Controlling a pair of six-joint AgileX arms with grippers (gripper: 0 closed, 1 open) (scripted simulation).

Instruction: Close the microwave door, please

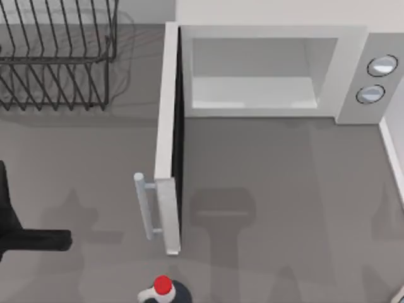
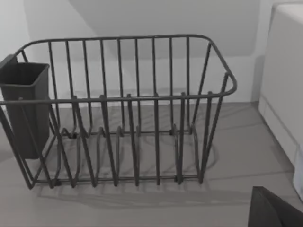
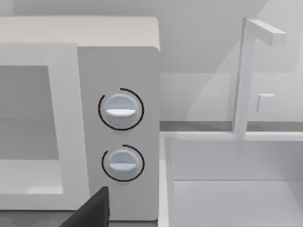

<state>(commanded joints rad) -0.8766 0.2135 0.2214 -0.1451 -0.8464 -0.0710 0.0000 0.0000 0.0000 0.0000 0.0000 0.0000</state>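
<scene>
The microwave [image 1: 350, 69] stands at the back of the table, its pale cavity [image 1: 252, 72] exposed and two round knobs [image 3: 120, 109] on its side panel. The microwave door [image 1: 168, 139] is swung wide open, jutting straight out toward the front, dark inner face to the right. Its pale bar handle [image 1: 145, 208] sits on the left side near the free end. My left gripper [image 1: 60, 238] is parked at the table's left edge, well left of the handle and apart from it. A dark part of my right gripper [image 3: 92, 210] faces the knob panel.
A black wire dish rack [image 1: 57, 57] with a dark cup [image 2: 26, 104] fills the back left. A red-capped bottle [image 1: 163, 287] stands at the front, just below the door's free end. A white sink [image 3: 236, 189] with a faucet [image 3: 244, 75] lies right of the microwave.
</scene>
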